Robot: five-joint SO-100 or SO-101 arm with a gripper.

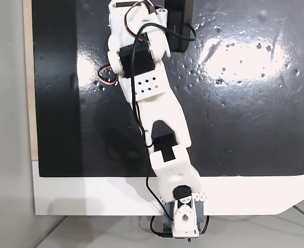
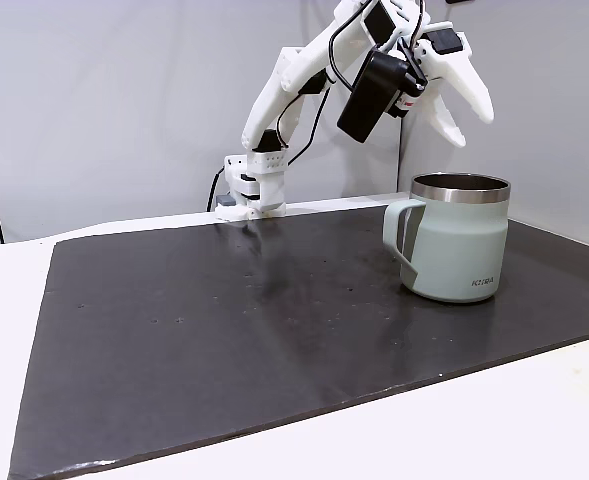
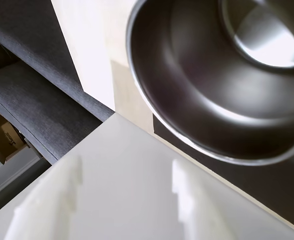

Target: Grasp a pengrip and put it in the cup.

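Wrist view puts the cup point(image 3: 196, 125) across the upper right of my frame, its shiny steel inside open to the lens with a bright patch near the top right corner. A pale, blurred surface covers the lower half, and I cannot tell what it is. I can't find the pengrip anywhere in that steel interior, nor on the mat.

From the side-on fixed view I see the sage-green mug point(image 2: 454, 245) standing upright at the right of the dark mat point(image 2: 224, 330), handle turned toward the frame's left. My gripper point(image 2: 456, 118) hangs above its mouth near the top of the frame, well clear of the rim, and its two white fingers look spread apart with nothing between them.

From the top-down fixed view the white arm point(image 1: 157, 98) runs from the bottom centre up toward the top, crossing the glossy black mat point(image 1: 244, 113).
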